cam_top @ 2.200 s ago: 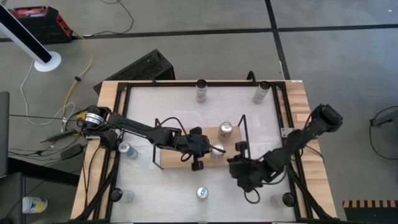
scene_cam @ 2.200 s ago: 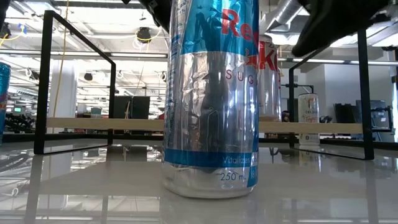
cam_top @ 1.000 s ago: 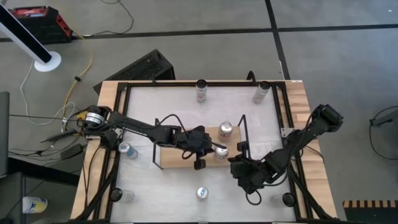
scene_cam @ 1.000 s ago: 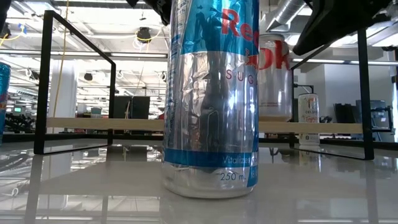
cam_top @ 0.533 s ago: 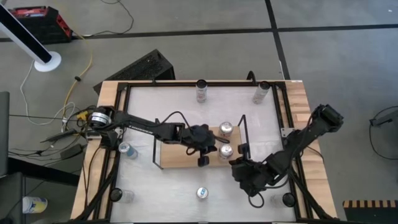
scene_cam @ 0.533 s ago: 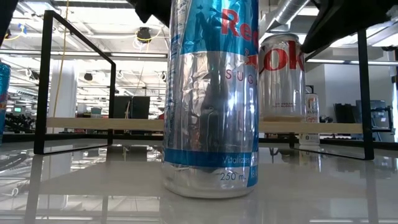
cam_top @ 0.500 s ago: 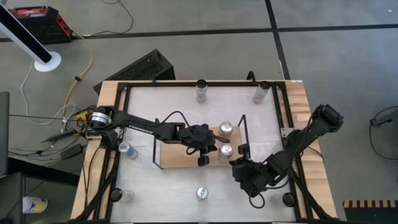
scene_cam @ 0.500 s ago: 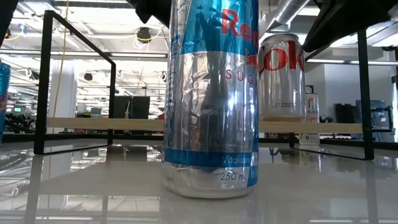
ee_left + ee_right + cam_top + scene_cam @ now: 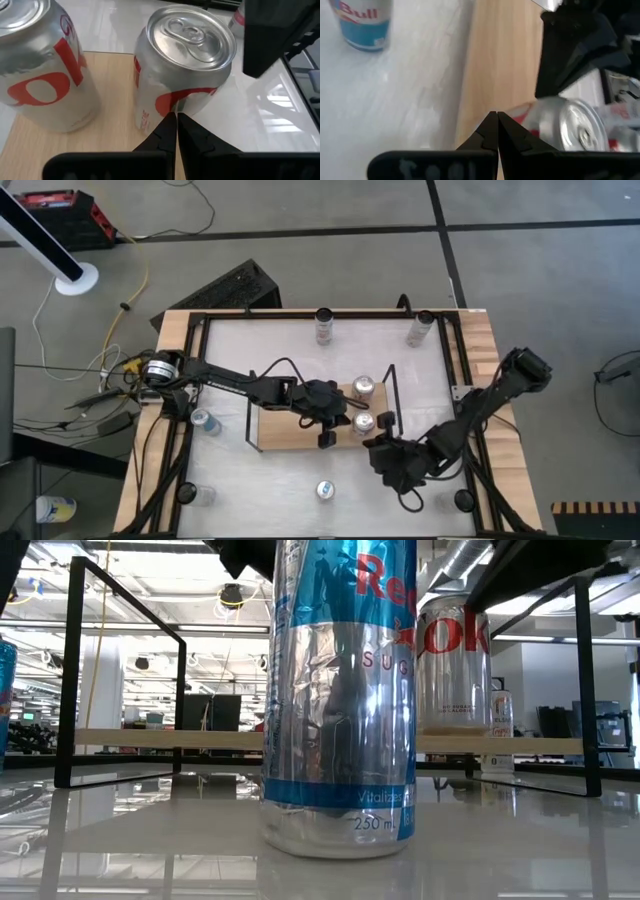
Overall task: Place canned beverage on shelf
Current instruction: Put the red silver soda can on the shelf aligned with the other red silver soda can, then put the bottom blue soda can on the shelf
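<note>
The shelf (image 9: 290,430), a wooden board with black wire ends, lies mid-table. Two silver-and-red cans stand upright on its right end: a far one (image 9: 363,387) (image 9: 40,70) and a near one (image 9: 363,423) (image 9: 185,60) (image 9: 452,665). My left gripper (image 9: 345,418) (image 9: 176,117) is shut and sits just left of the near can. My right gripper (image 9: 374,442) (image 9: 496,116) is shut too, over the board's near edge, close to the same can (image 9: 570,125) on its near right side. My left gripper's shut fingertips rest against the near can's side wall. They come from the table's left, slanting downward. The can stands upright on the board, near its right end. My right gripper's shut tips are close to that can; I cannot tell whether they touch it.
A blue-and-silver can (image 9: 325,490) (image 9: 340,690) stands on the white table in front of the shelf. More cans stand at the far edge (image 9: 323,325) (image 9: 420,330) and at the left (image 9: 205,422). The shelf's right wire end (image 9: 388,395) rises just beyond the two cans.
My left gripper, still shut, has moved toward the table's right edge. It slid the near can upright along the board toward the right wire end, then stopped. My right gripper has turned a little at the wrist, toward the can.
</note>
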`<action>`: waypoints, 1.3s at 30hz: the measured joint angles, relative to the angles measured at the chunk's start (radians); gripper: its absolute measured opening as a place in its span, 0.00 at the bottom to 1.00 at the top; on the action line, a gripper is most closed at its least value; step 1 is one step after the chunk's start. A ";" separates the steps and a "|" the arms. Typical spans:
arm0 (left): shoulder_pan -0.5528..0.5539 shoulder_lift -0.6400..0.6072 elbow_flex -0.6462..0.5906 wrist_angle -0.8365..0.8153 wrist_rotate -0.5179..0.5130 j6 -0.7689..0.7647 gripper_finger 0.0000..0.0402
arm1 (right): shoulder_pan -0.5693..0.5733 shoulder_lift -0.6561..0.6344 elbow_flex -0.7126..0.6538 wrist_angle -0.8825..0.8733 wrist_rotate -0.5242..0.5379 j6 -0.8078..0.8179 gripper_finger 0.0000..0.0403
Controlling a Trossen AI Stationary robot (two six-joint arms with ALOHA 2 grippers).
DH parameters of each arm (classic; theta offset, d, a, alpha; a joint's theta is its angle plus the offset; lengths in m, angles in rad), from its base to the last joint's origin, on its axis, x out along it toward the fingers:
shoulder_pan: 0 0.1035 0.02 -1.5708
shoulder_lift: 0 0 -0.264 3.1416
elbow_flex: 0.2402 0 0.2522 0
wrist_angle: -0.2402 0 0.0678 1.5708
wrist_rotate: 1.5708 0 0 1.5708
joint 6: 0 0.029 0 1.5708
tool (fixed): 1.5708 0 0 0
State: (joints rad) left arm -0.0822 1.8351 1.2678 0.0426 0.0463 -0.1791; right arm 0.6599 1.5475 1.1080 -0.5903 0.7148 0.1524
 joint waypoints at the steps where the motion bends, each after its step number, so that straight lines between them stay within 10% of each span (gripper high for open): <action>1: 0.000 0.000 0.000 -0.002 0.000 0.000 0.00 | -0.003 0.000 0.000 0.010 -0.009 -0.012 0.06; 29: 0.000 0.000 0.000 0.033 -0.003 0.010 0.00 | -0.028 0.000 0.000 0.022 -0.010 -0.030 0.06; 39: -0.024 -0.164 0.069 -0.295 -0.059 0.011 0.00 | -0.017 0.001 0.000 0.015 -0.010 -0.029 0.06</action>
State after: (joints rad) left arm -0.1059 1.6712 1.3371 -0.2521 -0.0129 -0.1683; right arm 0.6426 1.5482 1.1076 -0.5754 0.7052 0.1239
